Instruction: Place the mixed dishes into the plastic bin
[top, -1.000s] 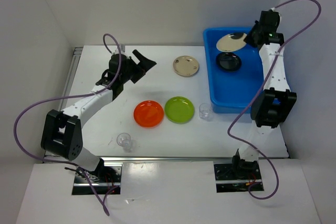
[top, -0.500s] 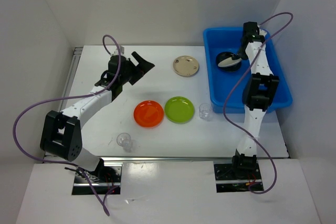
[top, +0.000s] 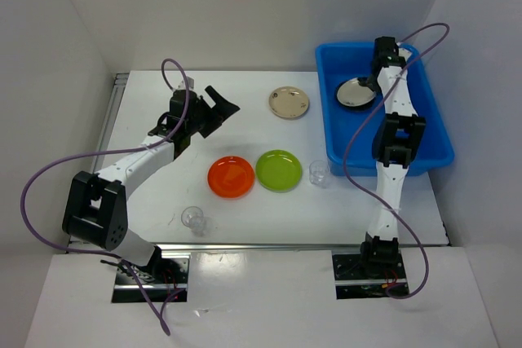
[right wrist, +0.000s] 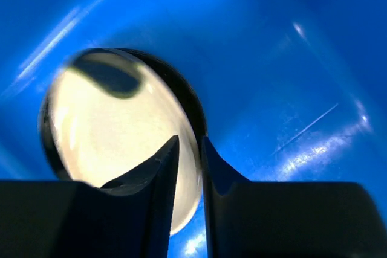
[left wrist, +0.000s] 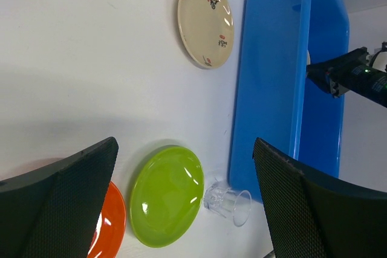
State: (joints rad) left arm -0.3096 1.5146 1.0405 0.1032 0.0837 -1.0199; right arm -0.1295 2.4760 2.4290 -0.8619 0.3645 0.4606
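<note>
My right gripper (top: 372, 81) reaches down into the plastic bin (top: 328, 124). Its fingers stand slightly apart, either side of the rim of a beige plate (right wrist: 109, 125) that lies on a black plate (right wrist: 184, 96). The same gripper (right wrist: 188, 144) shows blue bin floor (right wrist: 290, 58) beyond it. On the table lie another beige plate (top: 289, 103), an orange plate (top: 231, 176), a lime green plate (top: 279, 170) and two clear cups (top: 319, 173) (top: 193, 218). My left gripper (top: 217, 103) hovers wide open and empty over the table's left.
In the left wrist view the green plate (left wrist: 166, 194), a clear cup (left wrist: 228, 200) on its side image-wise, the orange plate (left wrist: 112, 222) and the beige plate (left wrist: 205, 21) lie beside the bin's wall (left wrist: 266, 89). White walls enclose the table.
The right arm swung the beige plate down into the bin onto the black plate, and its fingers have parted slightly. The left arm has barely moved.
</note>
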